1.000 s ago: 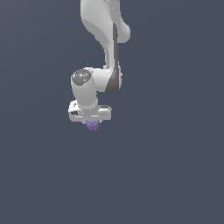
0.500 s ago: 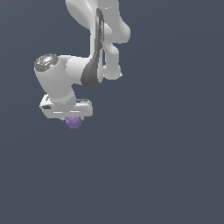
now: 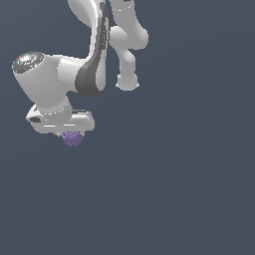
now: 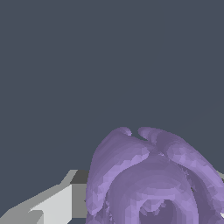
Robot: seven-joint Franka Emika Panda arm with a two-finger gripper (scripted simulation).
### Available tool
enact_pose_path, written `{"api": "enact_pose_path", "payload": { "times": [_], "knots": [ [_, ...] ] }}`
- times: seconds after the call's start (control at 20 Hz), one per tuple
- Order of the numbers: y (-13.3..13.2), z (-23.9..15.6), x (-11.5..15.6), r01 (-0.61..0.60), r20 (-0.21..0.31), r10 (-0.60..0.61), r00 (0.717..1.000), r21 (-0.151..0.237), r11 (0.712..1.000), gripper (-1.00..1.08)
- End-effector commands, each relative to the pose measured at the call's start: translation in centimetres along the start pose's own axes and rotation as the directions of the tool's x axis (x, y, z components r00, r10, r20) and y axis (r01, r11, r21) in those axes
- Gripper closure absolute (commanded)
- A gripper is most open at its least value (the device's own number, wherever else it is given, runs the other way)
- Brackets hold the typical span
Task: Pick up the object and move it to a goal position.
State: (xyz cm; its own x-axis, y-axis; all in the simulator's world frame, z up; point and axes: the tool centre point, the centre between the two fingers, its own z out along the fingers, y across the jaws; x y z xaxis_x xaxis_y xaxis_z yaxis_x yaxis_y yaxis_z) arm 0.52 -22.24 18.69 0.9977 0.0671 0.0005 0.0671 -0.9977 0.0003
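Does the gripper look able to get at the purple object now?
Probably yes: the purple object sits directly under the gripper and fills the wrist view beside one finger, so it seems already gripped.

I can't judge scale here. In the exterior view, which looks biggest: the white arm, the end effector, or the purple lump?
1. The white arm, by far.
2. The end effector.
3. The purple lump, clearly narrower than the end effector holding it.
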Motion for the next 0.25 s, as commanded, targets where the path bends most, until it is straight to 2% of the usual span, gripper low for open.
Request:
{"api": "enact_pose_path", "payload": {
  "times": [0.0,0.2],
  "knots": [
    [0.27,-0.22,0.14,0.001,0.001,-0.001,1.0,0.0,1.0,1.08],
    [0.19,-0.15,0.19,0.001,0.001,-0.001,1.0,0.0,1.0,1.08]
  ]
}}
